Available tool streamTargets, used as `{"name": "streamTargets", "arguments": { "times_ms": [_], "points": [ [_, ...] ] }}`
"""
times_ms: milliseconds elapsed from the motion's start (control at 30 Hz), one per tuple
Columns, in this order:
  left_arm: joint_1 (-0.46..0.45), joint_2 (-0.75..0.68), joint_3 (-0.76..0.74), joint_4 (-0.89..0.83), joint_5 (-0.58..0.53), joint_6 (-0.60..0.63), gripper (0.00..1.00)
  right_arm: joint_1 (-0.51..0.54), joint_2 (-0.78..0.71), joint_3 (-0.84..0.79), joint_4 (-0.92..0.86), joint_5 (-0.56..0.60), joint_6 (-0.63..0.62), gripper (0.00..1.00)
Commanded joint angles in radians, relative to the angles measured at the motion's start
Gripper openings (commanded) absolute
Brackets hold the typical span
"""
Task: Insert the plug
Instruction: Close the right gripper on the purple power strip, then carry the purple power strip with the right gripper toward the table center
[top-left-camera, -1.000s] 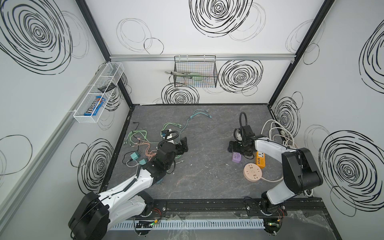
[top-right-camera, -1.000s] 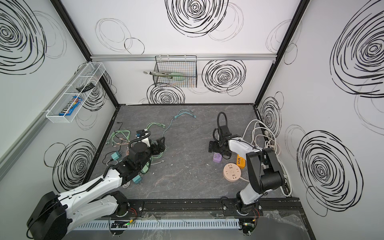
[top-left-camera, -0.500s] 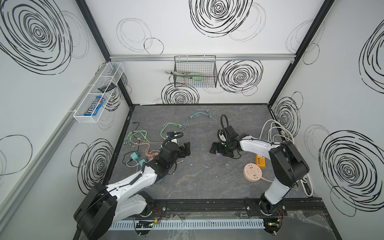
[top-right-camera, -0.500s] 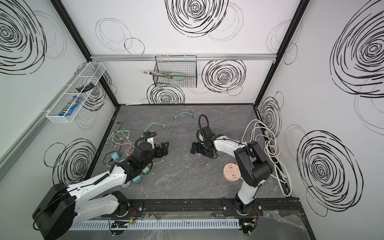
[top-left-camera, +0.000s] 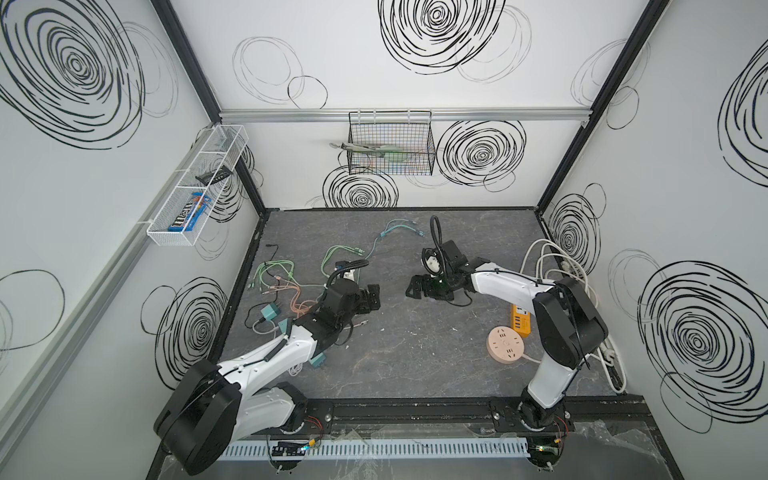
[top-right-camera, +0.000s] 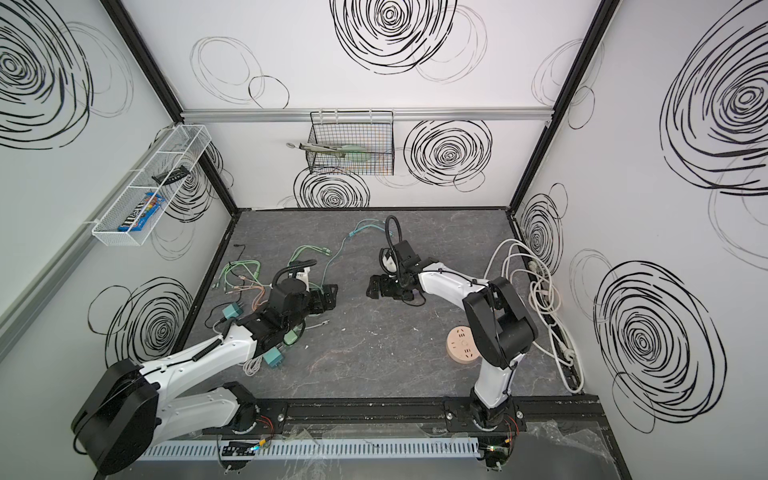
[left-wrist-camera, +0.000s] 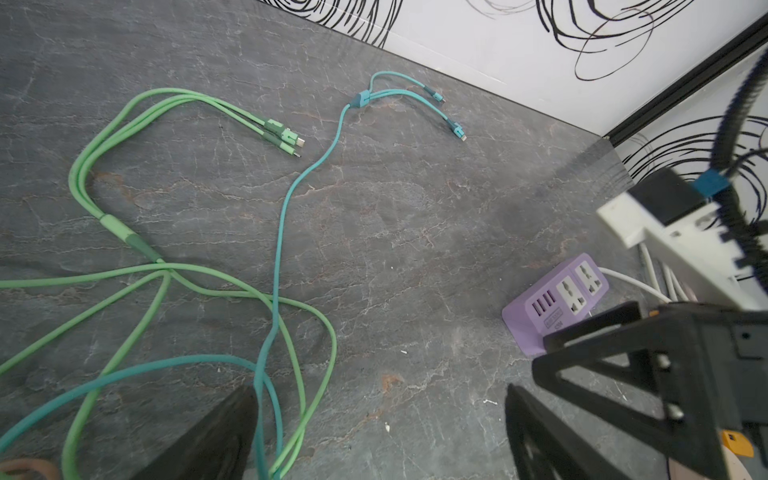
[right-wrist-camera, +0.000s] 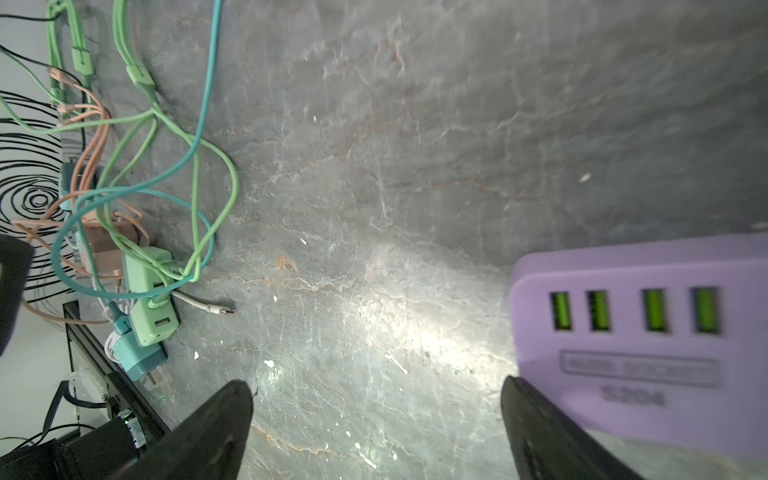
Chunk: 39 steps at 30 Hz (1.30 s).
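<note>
Here left fingers and right fingers gape empty, bare tabletop between, purple strip by the right.

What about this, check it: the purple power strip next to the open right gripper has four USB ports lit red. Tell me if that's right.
Not quite. The ports are lit green, not red; the right wrist view shows it. The rest holds: the purple power strip has four USB ports and lies next to the open right gripper.
</note>
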<state>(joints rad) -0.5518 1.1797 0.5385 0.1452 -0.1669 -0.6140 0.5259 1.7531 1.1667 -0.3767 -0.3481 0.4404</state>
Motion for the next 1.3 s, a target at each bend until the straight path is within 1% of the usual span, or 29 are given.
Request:
{"name": "streamTargets", "arguments": {
  "times_ms": [0, 67, 133, 233, 300, 400, 500, 600, 667, 800, 967, 1100, 1167, 1267],
  "points": [
    [0.012, 0.023, 0.045, 0.003, 0.03, -0.02, 0.96, -0.06, -0.053, 0.062, -0.061, 0.068, -0.144, 0.98],
    [0.013, 0.032, 0.051, 0.005, 0.03, -0.035, 0.96, -0.095, -0.055, 0.072, -0.029, 0.088, -0.233, 0.99],
    [0.015, 0.04, 0.059, 0.012, 0.037, -0.04, 0.96, -0.121, -0.059, 0.056, 0.045, 0.101, -0.343, 0.97],
    [0.016, 0.057, 0.09, -0.008, 0.057, -0.028, 0.96, -0.132, -0.053, 0.041, 0.11, 0.1, -0.612, 0.98],
    [0.019, 0.064, 0.12, -0.05, 0.056, -0.023, 0.96, -0.138, -0.028, 0.062, 0.062, 0.093, -0.819, 0.99],
    [0.035, 0.056, 0.122, -0.053, 0.076, -0.019, 0.96, -0.141, 0.028, 0.117, -0.105, 0.095, -1.095, 1.0],
    [0.054, 0.035, 0.103, -0.04, 0.093, -0.037, 0.96, -0.145, 0.081, 0.18, -0.227, 0.138, -1.245, 0.99],
    [0.07, 0.011, 0.077, -0.033, 0.093, -0.056, 0.96, -0.151, 0.123, 0.23, -0.302, 0.152, -1.338, 0.99],
    [0.08, -0.004, 0.065, -0.035, 0.092, -0.062, 0.96, -0.151, 0.153, 0.248, -0.331, 0.183, -1.376, 0.98],
    [0.103, -0.027, 0.061, -0.063, 0.092, -0.054, 0.96, -0.142, 0.191, 0.271, -0.356, 0.279, -1.376, 0.98],
    [0.131, -0.053, 0.056, -0.083, 0.086, -0.036, 0.96, -0.13, 0.182, 0.224, -0.308, 0.287, -1.392, 0.98],
    [0.158, -0.057, 0.057, -0.09, 0.101, -0.035, 0.96, -0.114, 0.218, 0.205, -0.276, 0.336, -1.401, 0.97],
    [0.166, -0.061, 0.054, -0.091, 0.105, -0.038, 0.96, -0.108, 0.24, 0.205, -0.271, 0.343, -1.401, 0.95],
    [0.172, -0.071, 0.045, -0.089, 0.104, -0.04, 0.96, -0.098, 0.261, 0.205, -0.269, 0.336, -1.392, 0.89]
  ]
}}
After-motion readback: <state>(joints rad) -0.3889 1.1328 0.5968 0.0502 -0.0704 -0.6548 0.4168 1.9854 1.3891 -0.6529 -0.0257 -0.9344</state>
